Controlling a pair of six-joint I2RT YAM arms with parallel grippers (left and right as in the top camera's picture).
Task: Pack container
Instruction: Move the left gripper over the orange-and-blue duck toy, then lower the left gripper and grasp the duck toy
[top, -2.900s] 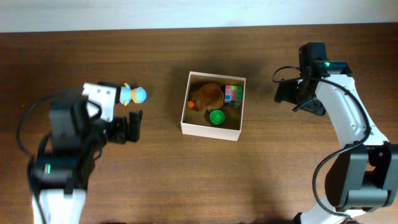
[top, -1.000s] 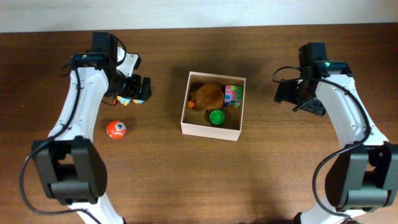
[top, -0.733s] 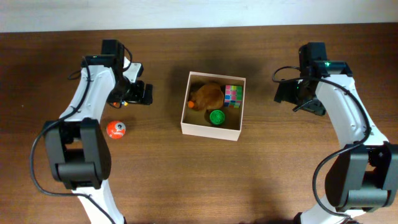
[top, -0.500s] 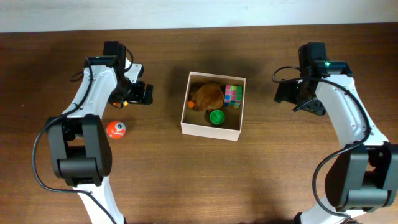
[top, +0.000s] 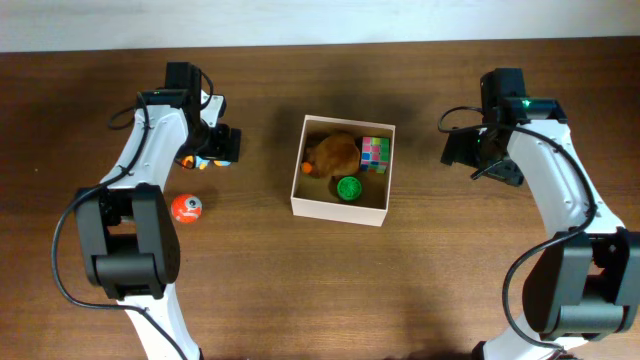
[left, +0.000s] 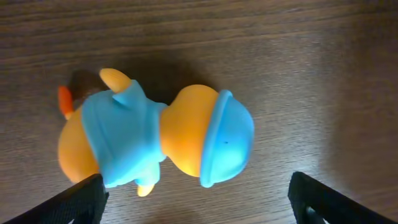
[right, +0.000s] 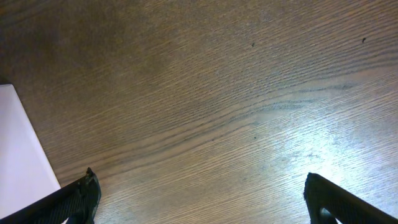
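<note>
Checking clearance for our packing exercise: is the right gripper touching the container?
Apart. The overhead view shows open table between the right gripper and the container.

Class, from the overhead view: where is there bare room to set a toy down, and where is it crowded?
Bare table: the wide strip in front of the container, and the gap between it and the right gripper. Inside, only the near edge beside the green disc looks free. Crowded: the left gripper over the duck toy, red ball nearby.
</note>
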